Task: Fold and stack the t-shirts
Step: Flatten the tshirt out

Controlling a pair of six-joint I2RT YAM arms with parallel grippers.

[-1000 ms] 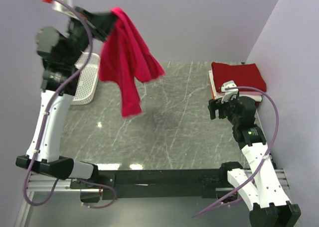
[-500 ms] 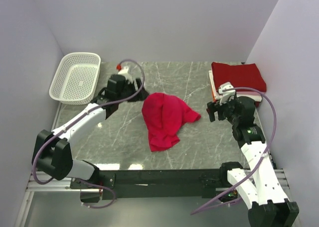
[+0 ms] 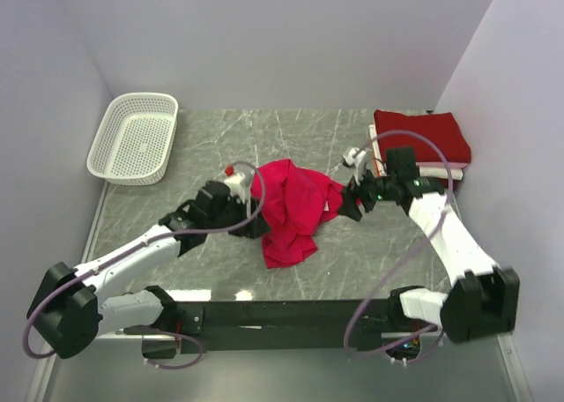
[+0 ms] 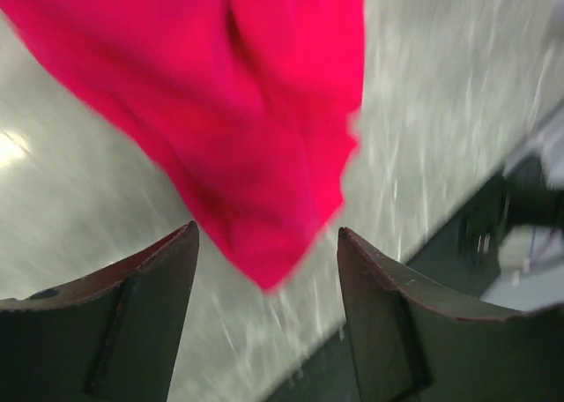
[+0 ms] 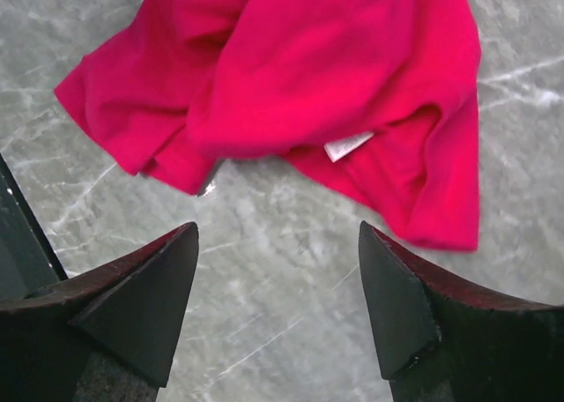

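Pinkish-red t-shirt [image 3: 291,210] lies crumpled on my desk [image 3: 203,146]. Left end effector [image 4: 264,243] is at its left edge, right end effector [image 5: 278,234] at its right, both gaping and empty. Right wrist catches its white label [image 5: 348,145]; left wrist is just blurred cloth.

Cuts off the pinkish-red t-shirt [image 5: 308,67] at the top edge in both wrist views; blurs it in the left. Hides most of the white t-shirt [image 3: 439,167] under the crimson t-shirt [image 3: 421,134], far right corner.
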